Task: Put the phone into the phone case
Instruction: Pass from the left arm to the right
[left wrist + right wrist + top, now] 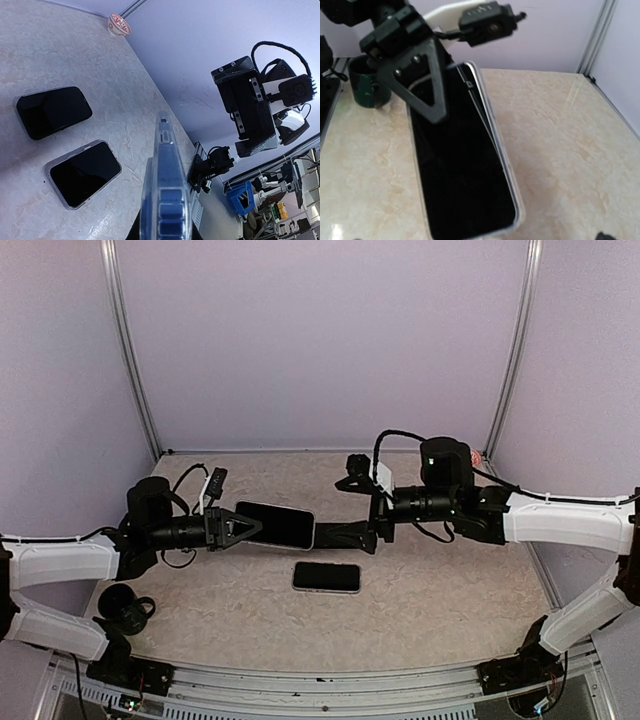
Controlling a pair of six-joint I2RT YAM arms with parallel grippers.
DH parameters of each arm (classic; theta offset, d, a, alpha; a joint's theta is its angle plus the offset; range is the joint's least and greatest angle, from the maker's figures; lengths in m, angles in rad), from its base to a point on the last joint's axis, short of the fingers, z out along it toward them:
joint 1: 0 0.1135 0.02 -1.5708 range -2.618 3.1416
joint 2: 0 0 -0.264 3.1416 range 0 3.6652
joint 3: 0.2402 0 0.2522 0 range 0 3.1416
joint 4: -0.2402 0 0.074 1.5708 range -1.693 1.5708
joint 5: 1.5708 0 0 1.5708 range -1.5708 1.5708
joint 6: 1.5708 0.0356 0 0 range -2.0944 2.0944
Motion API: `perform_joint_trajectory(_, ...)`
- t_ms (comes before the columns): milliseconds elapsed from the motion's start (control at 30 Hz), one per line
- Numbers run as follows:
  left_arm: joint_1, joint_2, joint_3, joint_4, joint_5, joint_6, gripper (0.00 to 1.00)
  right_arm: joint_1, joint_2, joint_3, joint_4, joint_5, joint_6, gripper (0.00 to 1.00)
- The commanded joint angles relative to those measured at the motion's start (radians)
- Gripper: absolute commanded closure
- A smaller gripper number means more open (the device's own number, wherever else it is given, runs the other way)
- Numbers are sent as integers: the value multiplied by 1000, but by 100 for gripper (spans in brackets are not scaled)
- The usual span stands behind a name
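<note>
The job looks mostly done but not closed out. A black slab smartphone [462, 175] already lies inside a clear plastic phone case [506, 161], yet I judge it only partly seated. In the right wrist view, at the nearest end along the bottom of the frame, the clear rim hugs the glass. Farther up the right-hand long edge a second line parts from the rim, which suggests that side or the far corner has not snapped in. What is left, as I read it, is pressing that edge home.

Nearest the arm bases, just below centre in the top view, a silver-rimmed phone [326, 577] lies on the beige marbled tabletop [450, 590], apart from both grippers. Just behind it, left of centre, the smartphone and case are held flat, off the table. The left gripper [250, 526] is pinching their left end. One black triangular finger [422, 85] lies across the screen in the upper left of the right wrist frame, and its partner is presumably under the case, out of sight. In the left wrist view the case shows edge-on, rising from bottom centre.

Farther on, at the left of that frame, a plain black phone [53, 111] rests on the table. Beyond the case's free end the right gripper [248, 107] faces it from the upper right — whether it touches the case, or whether its fingers are spread or closed, I cannot tell.
</note>
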Motion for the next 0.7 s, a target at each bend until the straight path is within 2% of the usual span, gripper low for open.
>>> perform_joint_trajectory(0, -24, 12, 42, 62, 5, 5, 100, 39, 26, 38, 3, -22, -59, 1)
perform_joint_trajectory(200, -43, 34, 40, 78, -6, -1, 100, 66, 127, 164, -126, -47, -75, 1)
perform_joint_trajectory(433, -56, 60, 40, 102, -26, -20, 100, 153, 199, 204, -143, 117, -148, 0)
perform_joint_trajectory(667, -59, 73, 37, 125, -39, -39, 100, 179, 274, 257, -173, 184, -158, 1)
